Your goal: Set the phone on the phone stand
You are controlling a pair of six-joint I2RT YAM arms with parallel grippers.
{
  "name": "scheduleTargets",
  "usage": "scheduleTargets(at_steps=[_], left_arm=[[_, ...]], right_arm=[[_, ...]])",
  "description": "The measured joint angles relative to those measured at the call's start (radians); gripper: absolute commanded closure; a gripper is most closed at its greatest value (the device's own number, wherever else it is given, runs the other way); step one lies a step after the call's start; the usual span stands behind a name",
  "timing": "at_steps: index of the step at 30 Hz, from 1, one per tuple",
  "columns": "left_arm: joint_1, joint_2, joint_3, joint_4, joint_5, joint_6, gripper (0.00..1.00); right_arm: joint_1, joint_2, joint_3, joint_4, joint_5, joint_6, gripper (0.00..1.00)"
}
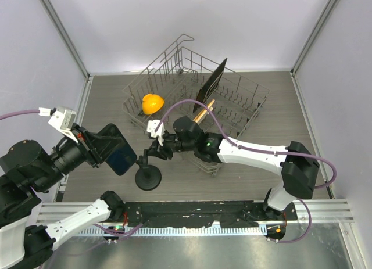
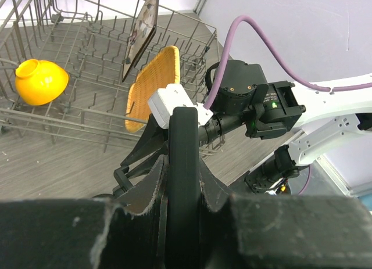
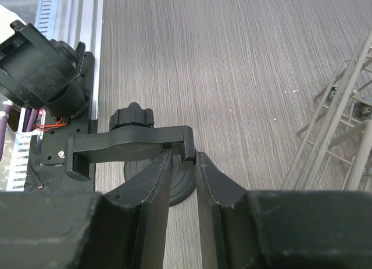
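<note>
The phone (image 1: 121,155), a glossy black slab, is held off the table at the left with my left gripper (image 1: 109,148) shut on it. In the left wrist view the phone (image 2: 185,135) stands edge-on between the fingers of the left gripper (image 2: 183,167). The phone stand (image 1: 148,177) rests on its round disc base just right of the phone. My right gripper (image 1: 156,148) reaches in from the right onto the stand's upper clip. In the right wrist view the right gripper (image 3: 183,157) is part open round the hooked end of the clip bar (image 3: 128,144), above the disc base (image 3: 181,186).
A grey wire dish rack (image 1: 251,101) fills the back middle, holding a yellow bowl (image 1: 152,103), an upright black board (image 1: 211,83) and a woven plate (image 2: 154,83). The metal rail (image 1: 232,210) with the arm bases runs along the near edge.
</note>
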Motion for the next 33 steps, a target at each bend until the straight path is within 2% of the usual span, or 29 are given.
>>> scheduleTargets(at_steps=[4,7,8,9,11,17,20,27,33], left_arm=[[0.000,-0.001,0.000,-0.002,0.001,0.001,1.00],[0.000,-0.003,0.000,-0.006,0.003,0.003,1.00],[0.000,-0.005,0.000,-0.008,0.003,0.006,1.00],[0.000,-0.006,0.000,-0.009,0.004,0.009,1.00],[0.000,-0.010,0.000,-0.012,0.005,0.013,1.00],[0.000,-0.014,-0.002,-0.013,0.008,0.014,1.00],[0.000,-0.014,-0.020,-0.014,0.008,0.018,1.00],[0.000,0.002,-0.098,0.003,0.010,0.024,1.00],[0.000,0.040,-0.191,0.057,0.065,0.028,1.00]], right_arm=[[0.002,0.014,0.015,-0.002,-0.001,0.000,0.72],[0.005,0.023,0.026,-0.002,0.000,0.000,0.76],[0.006,0.024,0.027,0.000,0.000,0.000,0.79],[0.008,0.024,0.028,0.001,0.000,0.000,0.88],[0.011,0.024,0.028,0.005,0.001,0.000,1.00],[0.034,0.024,0.027,0.006,0.073,0.035,1.00],[0.069,0.006,0.005,0.021,0.214,0.103,1.00],[0.221,-0.089,-0.093,0.023,0.772,0.252,1.00],[0.243,-0.146,-0.133,-0.023,1.054,0.375,1.00]])
